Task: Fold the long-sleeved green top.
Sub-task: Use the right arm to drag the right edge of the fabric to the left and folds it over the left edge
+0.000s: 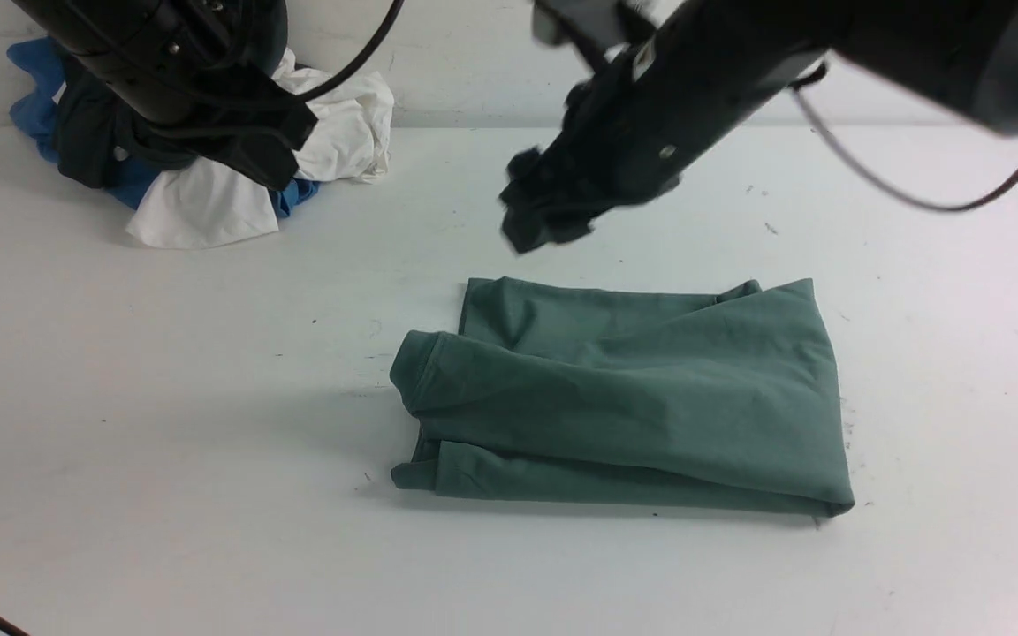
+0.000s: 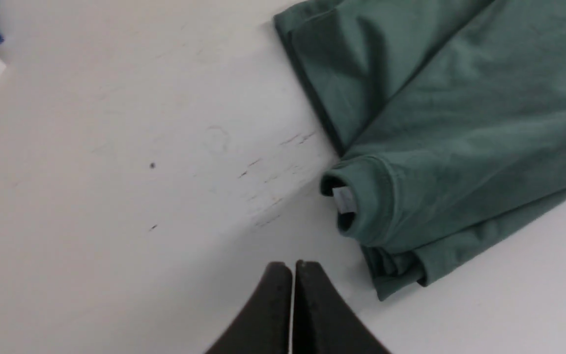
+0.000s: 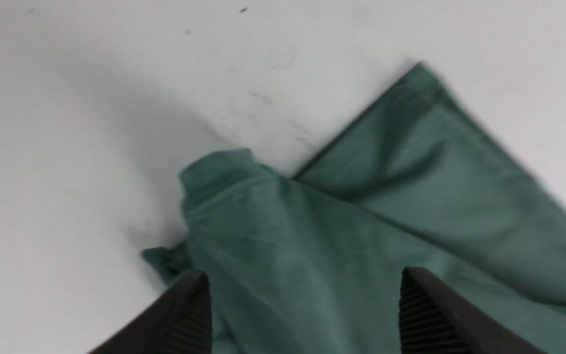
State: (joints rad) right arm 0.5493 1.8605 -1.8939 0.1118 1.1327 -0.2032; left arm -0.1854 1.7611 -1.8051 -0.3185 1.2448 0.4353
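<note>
The green long-sleeved top (image 1: 641, 397) lies folded into a rough rectangle in the middle of the white table. Its collar end points left, and the white neck label (image 2: 344, 199) shows in the collar. My left gripper (image 2: 293, 268) is shut and empty. It hangs above bare table to the left of the top, and in the front view (image 1: 284, 168) it is raised at the far left. My right gripper (image 3: 305, 280) is open and empty, above the top (image 3: 410, 162) without touching it. In the front view it (image 1: 531, 212) is blurred, over the top's far edge.
A pile of blue, white and blackish dark-green garments (image 1: 208, 194) sits at the far left corner, partly behind my left arm. The white table (image 1: 164, 424) spreads around the top, and a wall runs behind it. A black cable hangs from my right arm (image 1: 898, 190).
</note>
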